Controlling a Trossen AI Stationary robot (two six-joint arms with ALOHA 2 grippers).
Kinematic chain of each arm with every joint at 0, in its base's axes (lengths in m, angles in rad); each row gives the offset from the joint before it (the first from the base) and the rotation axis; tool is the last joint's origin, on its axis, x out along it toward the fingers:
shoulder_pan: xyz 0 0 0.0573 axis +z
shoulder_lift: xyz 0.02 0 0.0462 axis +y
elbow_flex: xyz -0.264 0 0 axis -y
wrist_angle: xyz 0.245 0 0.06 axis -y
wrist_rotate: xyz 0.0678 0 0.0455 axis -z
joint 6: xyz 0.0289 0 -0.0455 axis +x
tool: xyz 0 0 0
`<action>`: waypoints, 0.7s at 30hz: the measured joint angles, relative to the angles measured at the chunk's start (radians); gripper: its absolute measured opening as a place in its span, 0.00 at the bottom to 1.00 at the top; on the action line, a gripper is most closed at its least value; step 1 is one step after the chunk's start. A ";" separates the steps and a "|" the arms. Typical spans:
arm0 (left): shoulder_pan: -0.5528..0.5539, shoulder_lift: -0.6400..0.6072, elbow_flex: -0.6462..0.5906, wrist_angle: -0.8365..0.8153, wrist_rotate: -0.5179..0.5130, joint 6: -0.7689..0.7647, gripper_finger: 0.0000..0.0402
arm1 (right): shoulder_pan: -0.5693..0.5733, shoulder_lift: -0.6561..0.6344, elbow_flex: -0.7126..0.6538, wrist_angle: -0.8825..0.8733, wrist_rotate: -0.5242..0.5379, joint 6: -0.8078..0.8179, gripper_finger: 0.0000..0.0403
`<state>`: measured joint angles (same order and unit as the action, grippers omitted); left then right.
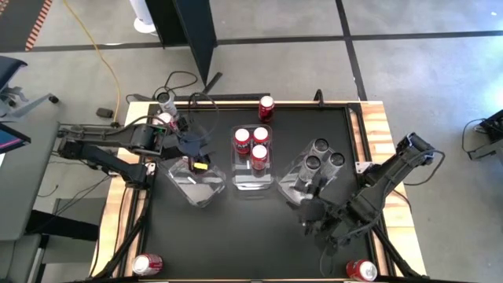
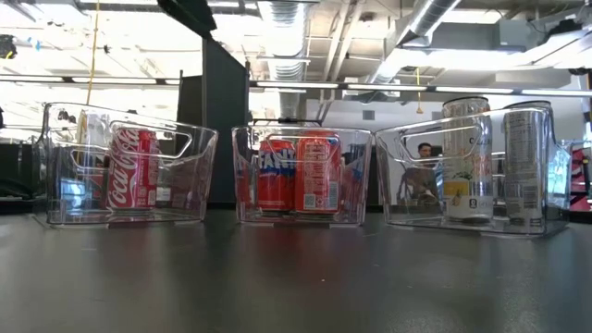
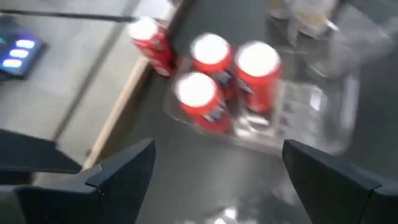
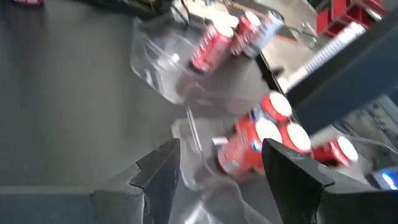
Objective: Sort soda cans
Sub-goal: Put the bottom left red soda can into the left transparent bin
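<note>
Three red soda cans [image 1: 253,146] stand upright in the middle clear bin [image 1: 253,182]. Three silver-grey cans [image 1: 322,155] stand in the right bin [image 1: 292,187]. Loose red cans stand at the far edge [image 1: 266,106], the near left corner [image 1: 147,263] and the near right corner [image 1: 361,270]. Two more cans [image 1: 166,110] stand at the far left edge. My left gripper [image 1: 192,149] hangs open over the far end of the left bin [image 1: 196,189]; its fingers [image 3: 127,171] frame the middle bin's red cans [image 3: 214,74]. My right gripper [image 1: 310,216] is open, near the right bin's near end.
In the low view a red can [image 2: 129,171] shows through the left bin's wall. Cables [image 1: 185,79] lie beyond the far left edge. Bare black tabletop [image 1: 236,236] stretches between the bins and the near edge. Wooden rails [image 1: 381,134] border the table's sides.
</note>
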<state>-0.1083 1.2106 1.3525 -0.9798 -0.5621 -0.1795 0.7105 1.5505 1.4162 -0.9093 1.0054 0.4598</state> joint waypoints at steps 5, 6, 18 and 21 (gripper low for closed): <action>-0.068 -0.001 0.000 -0.228 0.255 -0.085 0.86 | -0.008 0.002 0.000 0.166 -0.013 -0.158 0.61; -0.096 -0.002 0.000 -0.279 0.294 -0.107 0.86 | -0.007 0.002 0.000 0.170 -0.013 -0.172 0.61; -0.558 0.001 0.000 -0.497 0.625 -0.601 0.86 | -0.080 0.008 0.001 0.231 0.013 -0.181 0.61; -0.691 0.004 0.000 -0.494 0.631 -0.784 0.86 | -0.086 0.008 0.001 0.257 0.013 -0.191 0.61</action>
<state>-0.7994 1.2150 1.3522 -1.4740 0.0686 -0.9633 0.6243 1.5589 1.4170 -0.6523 1.0183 0.2686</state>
